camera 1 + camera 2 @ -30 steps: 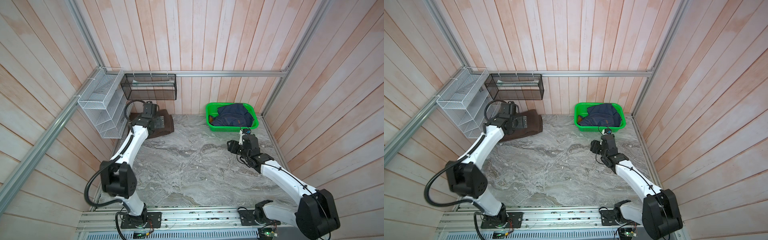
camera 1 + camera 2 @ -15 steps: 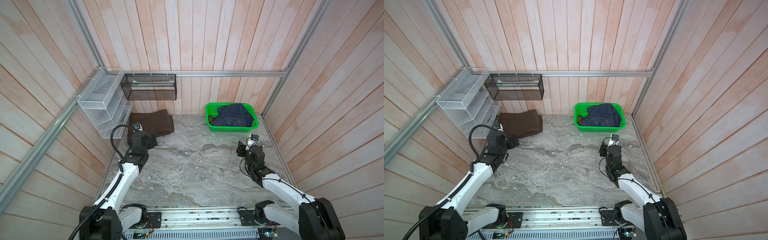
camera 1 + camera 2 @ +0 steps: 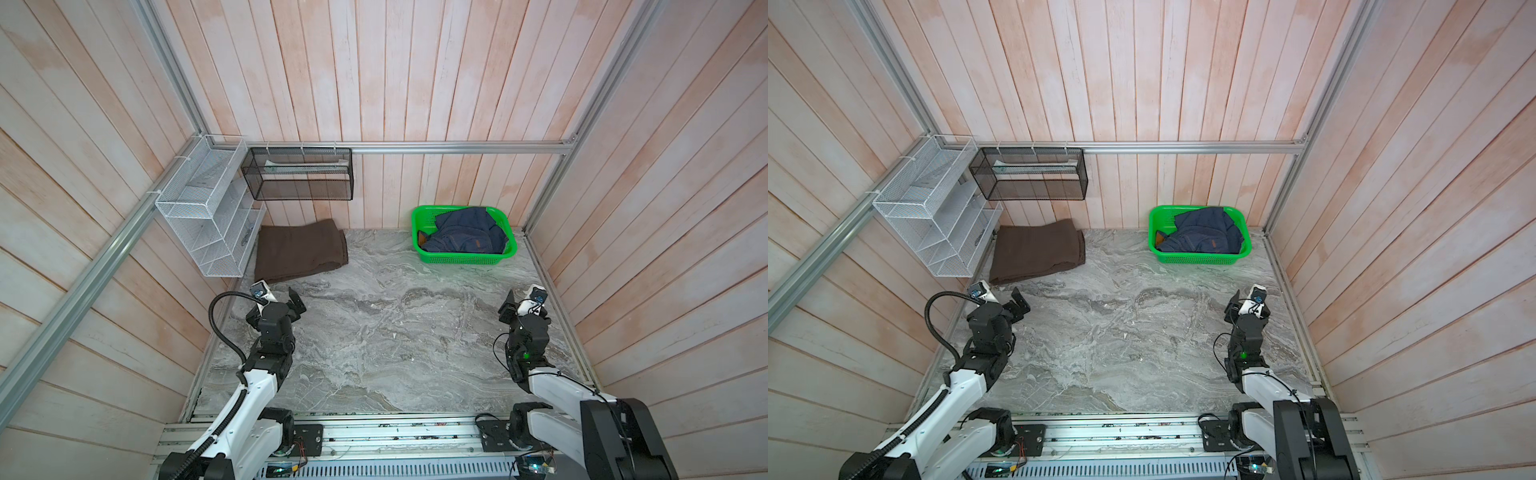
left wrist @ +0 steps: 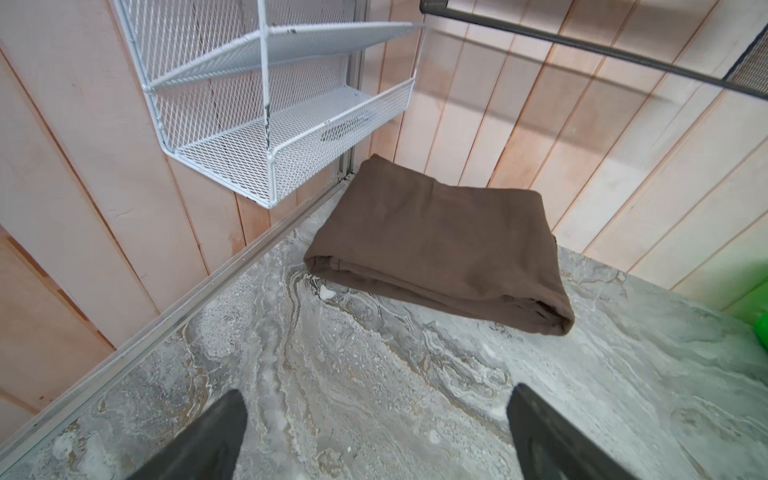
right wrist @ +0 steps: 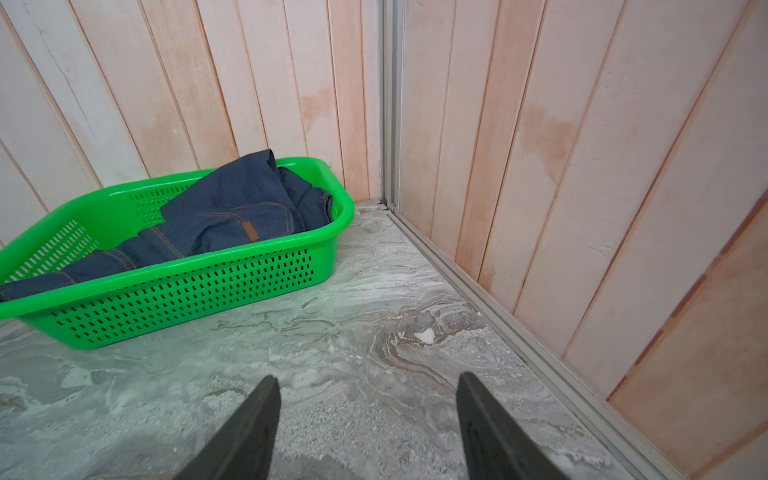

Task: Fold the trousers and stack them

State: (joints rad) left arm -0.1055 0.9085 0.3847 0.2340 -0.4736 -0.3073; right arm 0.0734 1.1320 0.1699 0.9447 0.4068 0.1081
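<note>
Beyond the spread left tool (image 4: 376,390) lie the folded trousers (image 4: 436,241), untouched; right tool (image 5: 368,376) also spread.

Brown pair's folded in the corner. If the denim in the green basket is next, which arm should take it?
Likely right. The right gripper is open, empty and faces the green basket holding the denim on its own side; the left gripper faces the folded trousers on the other side.
</note>
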